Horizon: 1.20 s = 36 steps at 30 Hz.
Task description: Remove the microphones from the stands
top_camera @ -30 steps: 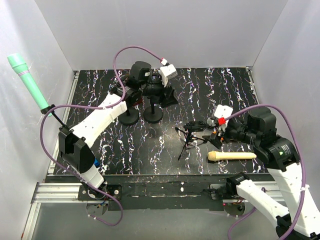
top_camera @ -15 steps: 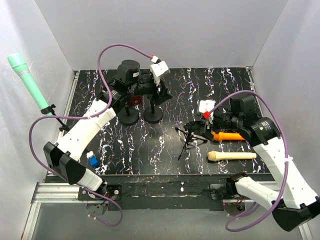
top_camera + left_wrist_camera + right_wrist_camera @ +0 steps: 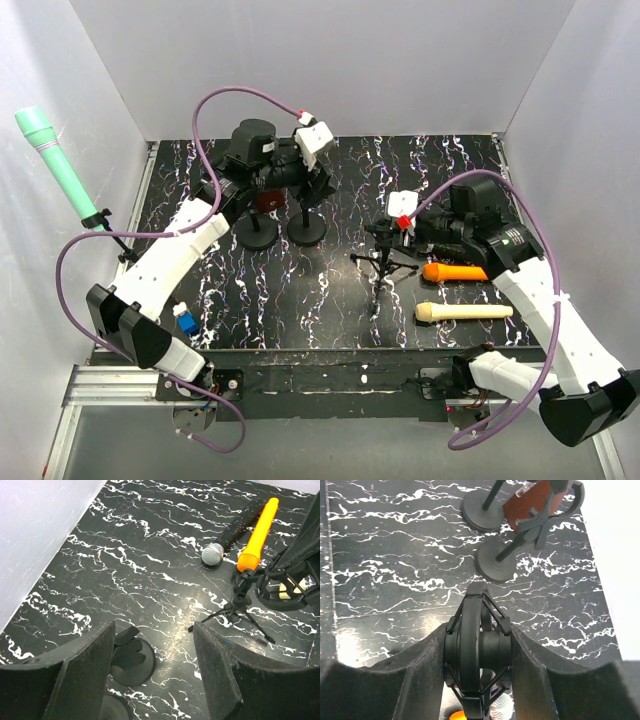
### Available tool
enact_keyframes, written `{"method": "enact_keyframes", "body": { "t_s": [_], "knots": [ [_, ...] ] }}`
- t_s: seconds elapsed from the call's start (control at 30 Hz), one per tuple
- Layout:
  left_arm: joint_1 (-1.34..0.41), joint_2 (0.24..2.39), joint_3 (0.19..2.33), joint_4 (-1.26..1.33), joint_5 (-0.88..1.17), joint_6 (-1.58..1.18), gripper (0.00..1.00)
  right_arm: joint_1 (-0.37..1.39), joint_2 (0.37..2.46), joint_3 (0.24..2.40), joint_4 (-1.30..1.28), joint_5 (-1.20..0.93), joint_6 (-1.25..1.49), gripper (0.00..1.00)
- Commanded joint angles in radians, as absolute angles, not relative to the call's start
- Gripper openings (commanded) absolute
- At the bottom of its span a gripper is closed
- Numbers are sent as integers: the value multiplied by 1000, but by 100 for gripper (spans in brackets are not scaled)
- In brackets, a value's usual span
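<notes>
A red microphone (image 3: 265, 200) sits in a clip on a round-based stand (image 3: 257, 232) at the back left; the right wrist view shows the same microphone (image 3: 529, 507). My left gripper (image 3: 316, 185) hovers just right of it, open with nothing between its fingers (image 3: 80, 680). A green microphone (image 3: 55, 162) stands tilted on a stand at the far left. At the centre right is a small tripod (image 3: 383, 272) with a black shock mount (image 3: 480, 647) that holds no microphone. My right gripper (image 3: 479, 655) is shut on that mount, a finger on each side.
An orange microphone (image 3: 455, 271) and a cream microphone (image 3: 463, 312) lie on the black marbled table (image 3: 300, 290) at the right. A black microphone with a silver grille (image 3: 212, 554) lies beside the orange one. A second round base (image 3: 306, 232) stands by the first. White walls surround the table.
My right arm swung left to the tripod and its jaws closed on the shock mount. My left arm shifted left along the back by the two round-based stands.
</notes>
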<state>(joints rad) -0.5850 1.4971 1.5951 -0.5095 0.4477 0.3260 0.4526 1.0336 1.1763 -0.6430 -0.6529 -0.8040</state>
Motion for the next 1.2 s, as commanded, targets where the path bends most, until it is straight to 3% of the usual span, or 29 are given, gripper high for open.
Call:
{"method": "enact_keyframes", "body": {
  "t_s": [0.0, 0.3, 0.6, 0.77, 0.97, 1.17],
  "knots": [
    [-534, 1454, 1591, -497, 456, 313, 63, 451, 1055, 1172, -436, -608, -772, 43],
    [-477, 1442, 1569, -482, 488, 270, 63, 451, 1192, 1223, -108, -479, -762, 33],
    [-472, 1433, 1552, -502, 489, 270, 63, 437, 1391, 1321, 156, -391, -769, 29],
    [-469, 1431, 1560, -517, 480, 281, 63, 426, 1477, 1379, 163, -359, -758, 30],
    [-463, 1433, 1574, -535, 459, 296, 64, 414, 1517, 1382, 101, -330, -706, 39],
    [-462, 1437, 1580, -538, 459, 298, 64, 407, 1517, 1396, 29, -331, -644, 63]
  ]
}}
